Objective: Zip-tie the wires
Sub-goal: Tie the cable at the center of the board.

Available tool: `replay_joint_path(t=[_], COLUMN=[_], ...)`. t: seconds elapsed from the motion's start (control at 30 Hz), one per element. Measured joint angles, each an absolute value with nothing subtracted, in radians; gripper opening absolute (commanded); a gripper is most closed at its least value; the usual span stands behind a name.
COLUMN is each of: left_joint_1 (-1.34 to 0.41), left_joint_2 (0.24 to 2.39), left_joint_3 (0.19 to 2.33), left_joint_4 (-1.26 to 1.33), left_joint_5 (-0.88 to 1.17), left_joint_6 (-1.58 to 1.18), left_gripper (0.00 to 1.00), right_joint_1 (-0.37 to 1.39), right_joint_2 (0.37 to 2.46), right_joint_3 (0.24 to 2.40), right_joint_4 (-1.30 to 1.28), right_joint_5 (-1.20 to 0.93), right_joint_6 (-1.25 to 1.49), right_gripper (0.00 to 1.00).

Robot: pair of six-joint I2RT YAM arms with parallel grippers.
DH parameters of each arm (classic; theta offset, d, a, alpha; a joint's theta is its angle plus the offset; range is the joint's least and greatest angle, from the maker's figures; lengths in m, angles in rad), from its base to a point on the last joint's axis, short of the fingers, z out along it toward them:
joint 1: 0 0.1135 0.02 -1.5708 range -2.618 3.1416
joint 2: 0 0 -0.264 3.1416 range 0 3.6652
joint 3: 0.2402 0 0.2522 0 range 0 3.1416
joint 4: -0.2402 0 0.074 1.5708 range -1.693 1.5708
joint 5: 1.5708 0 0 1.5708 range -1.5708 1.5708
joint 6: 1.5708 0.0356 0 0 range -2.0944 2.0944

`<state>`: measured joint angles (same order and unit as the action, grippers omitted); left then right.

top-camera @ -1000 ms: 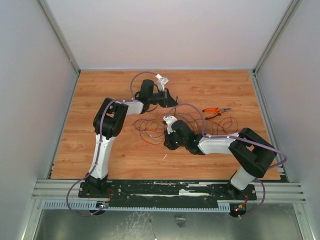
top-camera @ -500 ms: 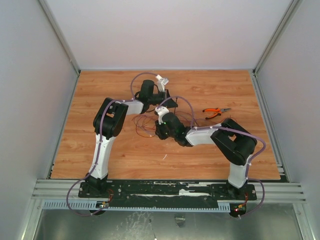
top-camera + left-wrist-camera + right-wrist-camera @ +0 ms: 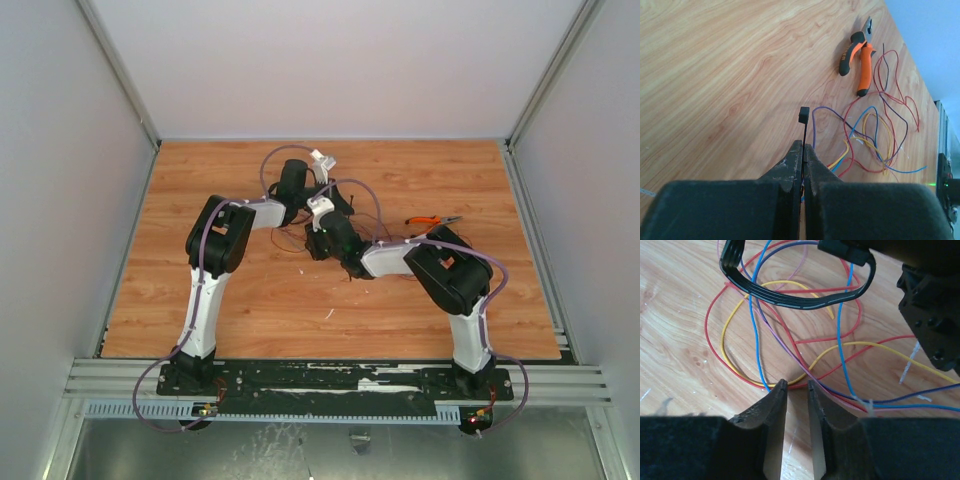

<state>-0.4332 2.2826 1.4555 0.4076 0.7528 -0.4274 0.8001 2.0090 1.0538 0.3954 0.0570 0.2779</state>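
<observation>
1. The left gripper [image 3: 803, 149] is pinched shut on the zip tie [image 3: 803, 127]. The black strip stands up between the jaws, with its small square head just above the tips.
2. Beyond it lies the wooden table [image 3: 730, 75]. The wires [image 3: 867, 132] sprawl on the table to the right of the strip in red, yellow, blue and purple loops; the purple one curls close beside the zip tie.
3. Orange-handled pliers [image 3: 859, 60] lie flat further out, just past the edge of the tangle, with a red loop next to their handles.
4. The right gripper [image 3: 796, 386] points down at the table, its jaws a narrow gap apart with nothing between them.
5. Red and yellow strands cross just ahead of its tips, and a blue strand runs down to its left finger.
6. A flat black ribbed cable [image 3: 790, 296] arches above those strands.
7. From above, both grippers sit close together over the tangle.
</observation>
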Motion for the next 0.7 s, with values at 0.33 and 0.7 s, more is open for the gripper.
replay_joint_path(t=[0.33,0.7], left_joint_1=[-0.433,-0.433], left_joint_2=[2.283,2.302], left_joint_3=[1.474,1.476], left_joint_4=[0.391,0.366], left_joint_5=[0.753,0.753], left_joint_6=[-0.423,-0.412], left_gripper=[0.0,0.0], right_joint_1=[0.796,0.799], right_joint_2=[1.919,1.702], right_joint_3=[0.934,0.729], right_joint_4=[0.413,0.392], right_joint_5=[0.002,-0.092], right_joint_6=[0.236,0.174], right_gripper=[0.6,0.84])
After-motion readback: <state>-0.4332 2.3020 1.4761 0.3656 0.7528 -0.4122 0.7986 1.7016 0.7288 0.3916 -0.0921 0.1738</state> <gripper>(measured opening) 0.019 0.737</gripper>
